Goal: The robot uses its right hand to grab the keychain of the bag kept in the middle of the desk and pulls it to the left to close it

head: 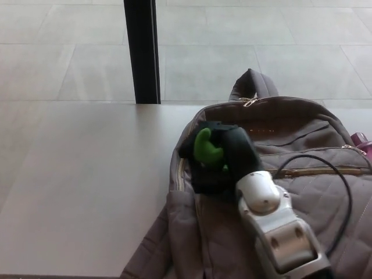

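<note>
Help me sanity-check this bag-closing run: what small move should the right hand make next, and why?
Probably ease the right hand further left, keeping its fingers as they are. The hand sits over the bag's upper left front and hides the pull, so no grip is confirmed. The gold zip runs off rightward from under its wrist.

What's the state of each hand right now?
Left hand: not in view.
Right hand: on the bag, upper left; open or shut cannot be told.
</note>
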Robot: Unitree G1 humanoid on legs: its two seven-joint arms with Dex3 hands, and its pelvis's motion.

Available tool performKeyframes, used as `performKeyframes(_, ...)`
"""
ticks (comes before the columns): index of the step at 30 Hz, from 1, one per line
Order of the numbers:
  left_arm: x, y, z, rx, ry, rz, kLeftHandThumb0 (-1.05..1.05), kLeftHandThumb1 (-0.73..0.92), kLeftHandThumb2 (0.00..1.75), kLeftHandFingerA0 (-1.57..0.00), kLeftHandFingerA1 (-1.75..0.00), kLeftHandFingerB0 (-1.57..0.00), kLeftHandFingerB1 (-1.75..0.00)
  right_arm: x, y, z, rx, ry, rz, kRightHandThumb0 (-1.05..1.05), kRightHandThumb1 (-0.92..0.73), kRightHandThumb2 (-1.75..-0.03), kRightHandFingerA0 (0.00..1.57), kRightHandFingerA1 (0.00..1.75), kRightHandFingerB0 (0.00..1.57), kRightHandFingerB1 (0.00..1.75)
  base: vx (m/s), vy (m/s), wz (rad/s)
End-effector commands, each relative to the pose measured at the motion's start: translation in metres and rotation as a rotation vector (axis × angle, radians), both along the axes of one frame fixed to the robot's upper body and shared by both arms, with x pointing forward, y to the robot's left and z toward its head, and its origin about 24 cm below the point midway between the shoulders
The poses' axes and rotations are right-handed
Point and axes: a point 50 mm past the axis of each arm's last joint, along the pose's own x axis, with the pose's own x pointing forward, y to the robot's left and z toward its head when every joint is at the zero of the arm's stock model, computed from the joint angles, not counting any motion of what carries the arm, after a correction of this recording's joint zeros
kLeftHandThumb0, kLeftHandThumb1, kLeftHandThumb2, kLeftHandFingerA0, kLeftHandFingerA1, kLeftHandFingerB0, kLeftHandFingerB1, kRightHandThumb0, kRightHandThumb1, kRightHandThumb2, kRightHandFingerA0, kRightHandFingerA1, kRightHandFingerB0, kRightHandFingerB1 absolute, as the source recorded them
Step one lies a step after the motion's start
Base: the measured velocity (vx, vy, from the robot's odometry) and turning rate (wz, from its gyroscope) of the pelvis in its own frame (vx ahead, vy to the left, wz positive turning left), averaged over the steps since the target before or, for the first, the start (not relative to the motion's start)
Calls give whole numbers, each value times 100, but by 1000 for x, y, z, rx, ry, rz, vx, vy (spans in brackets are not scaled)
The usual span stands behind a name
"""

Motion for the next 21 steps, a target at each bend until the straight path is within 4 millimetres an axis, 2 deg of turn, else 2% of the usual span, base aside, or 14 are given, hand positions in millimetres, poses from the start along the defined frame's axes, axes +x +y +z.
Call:
performKeyframes(1, 2, -2, -1, 18, 11, -20, -60, 91, 67, -82, -58, -64, -45, -8, 44, 6, 4, -15, 41, -23, -62, -103, 94, 175, 79, 163, 0, 0, 0)
performKeyframes(2, 4, -3, -2, 12, 0, -17, -61, 91, 67, -84, -61, -66, -47, -15, 66, 7, 45, 33, 93, -18, -54, -109, 92, 175, 68, 171, 0, 0, 0)
performKeyframes(3, 5, -3, -3, 6, 3, -7, -62, 90, 67, -84, -61, -67, -47, -21, 82, 8, 22, 34, 98, -27, -62, -89, 94, 169, 70, 112, 0, 0, 0)
performKeyframes(4, 5, -4, -3, 3, 8, -24, -62, 91, 67, -82, -60, -66, -47, -30, 102, 9, 28, 34, 147, -28, -62, -85, 94, 173, 76, 96, 0, 0, 0)
performKeyframes(5, 6, -5, -4, -1, 6, -32, -63, 91, 67, -81, -60, -65, -48, -38, 115, 8, 35, 27, 179, -32, -56, -87, 83, 150, 79, 97, 0, 0, 0)
performKeyframes(6, 6, -7, -4, -5, -1, -37, -62, 91, 67, -80, -60, -63, -48, -51, 132, 4, 38, 30, 229, -41, -36, -140, 97, 168, 100, 154, 0, 0, 0)
performKeyframes(7, 7, -7, -4, -2, -4, -43, -62, 91, 67, -80, -60, -63, -48, -62, 147, 1, 33, 47, 277, -41, -36, -140, 97, 168, 100, 154, 0, 0, 0)
performKeyframes(8, 8, -8, -4, -3, -5, -45, -62, 91, 67, -80, -60, -63, -48, -62, 147, 1, 33, 45, 275, -41, -36, -140, 97, 168, 100, 154, 0, 0, 0)
performKeyframes(9, 10, -8, -4, -1, -7, -47, -62, 91, 67, -80, -60, -62, -48, -70, 155, 0, 24, 56, 316, -41, -40, -141, 102, 175, 95, 161, 0, 0, 0)
performKeyframes(10, 14, -10, -5, -1, -11, -52, -61, 92, 67, -80, -60, -62, -47, -80, 164, -1, 18, 63, 363, -41, -42, -145, 110, 175, 95, 164, 0, 0, 0)
performKeyframes(11, 13, -10, -4, 2, -12, -66, -62, 92, 68, -79, -61, -61, -48, -96, 179, -4, 13, 71, 433, -21, -57, -126, 123, 127, 129, 130, 0, 0, 0)
performKeyframes(12, 13, -11, -5, 0, -13, -67, -62, 92, 68, -79, -61, -61, -48, -96, 178, -4, 11, 69, 433, -21, -57, -126, 123, 127, 129, 130, 0, 0, 0)
performKeyframes(13, 13, -11, -5, 0, -13, -67, -62, 92, 68, -79, -61, -61, -48, -105, 186, -6, 6, 80, 484, -48, -36, -147, 102, 175, 96, 167, 0, 0, 0)
performKeyframes(21, 12, -13, -7, -5, -7, -71, -62, 92, 68, -79, -61, -61, -48, -106, 184, -9, 4, 77, 478, -48, -36, -147, 102, 175, 96, 167, 0, 0, 0)
